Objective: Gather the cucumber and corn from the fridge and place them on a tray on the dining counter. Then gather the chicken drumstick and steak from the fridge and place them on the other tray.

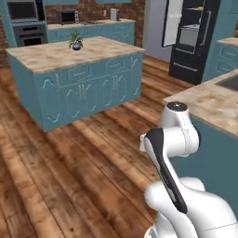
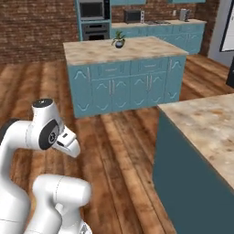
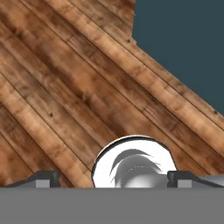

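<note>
The fridge stands far off at the back right, dark, with one door swung open and its pale inside showing. A small yellow spot sits on an upper shelf, too small to name. The cucumber, corn, chicken drumstick, steak and trays cannot be made out. My gripper hangs open over the wooden floor, its fingertips wide apart and nothing between them. The arm is folded close above the base. A beige stone island counter on a teal base stands ahead; I cannot tell whether it is the dining counter.
A small potted plant stands on the island. A second beige counter on a teal base runs close by on the right, with a sink further along it. An oven wall and microwave line the back. Wooden floor lies open between me and the island.
</note>
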Controlling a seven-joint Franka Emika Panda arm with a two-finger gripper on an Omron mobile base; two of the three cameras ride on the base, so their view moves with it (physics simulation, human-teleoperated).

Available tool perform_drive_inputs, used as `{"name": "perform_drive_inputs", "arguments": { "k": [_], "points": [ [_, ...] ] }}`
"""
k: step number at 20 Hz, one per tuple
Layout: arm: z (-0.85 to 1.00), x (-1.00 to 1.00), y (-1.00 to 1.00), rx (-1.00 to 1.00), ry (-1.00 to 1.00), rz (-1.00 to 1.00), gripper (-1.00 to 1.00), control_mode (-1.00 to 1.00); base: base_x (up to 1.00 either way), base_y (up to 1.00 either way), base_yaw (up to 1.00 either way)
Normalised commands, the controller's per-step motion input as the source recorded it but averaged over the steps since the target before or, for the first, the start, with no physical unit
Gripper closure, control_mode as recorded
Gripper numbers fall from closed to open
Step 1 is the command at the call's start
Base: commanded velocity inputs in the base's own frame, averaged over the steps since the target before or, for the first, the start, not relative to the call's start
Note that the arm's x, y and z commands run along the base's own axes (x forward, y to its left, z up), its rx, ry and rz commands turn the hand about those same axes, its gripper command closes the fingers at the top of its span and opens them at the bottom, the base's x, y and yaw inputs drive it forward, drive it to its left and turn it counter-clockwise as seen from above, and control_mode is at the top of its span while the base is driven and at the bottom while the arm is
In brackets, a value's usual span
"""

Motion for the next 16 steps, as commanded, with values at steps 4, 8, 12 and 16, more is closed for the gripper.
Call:
{"name": "perform_drive_inputs", "arguments": {
  "k": [4,8,12,16],
  "points": [
    [0.00,0.00,0.00,0.00,0.00,0.00,-1.00,1.00,1.00,0.90,-0.50],
    [0.00,0.00,0.00,0.00,0.00,0.00,-1.00,1.00,1.00,0.89,-0.50],
    [0.00,0.00,0.00,0.00,0.00,0.00,-1.00,1.00,1.00,0.88,-0.51],
    [0.00,0.00,0.00,0.00,0.00,0.00,-1.00,1.00,1.00,0.91,-0.52]
  ]
}}
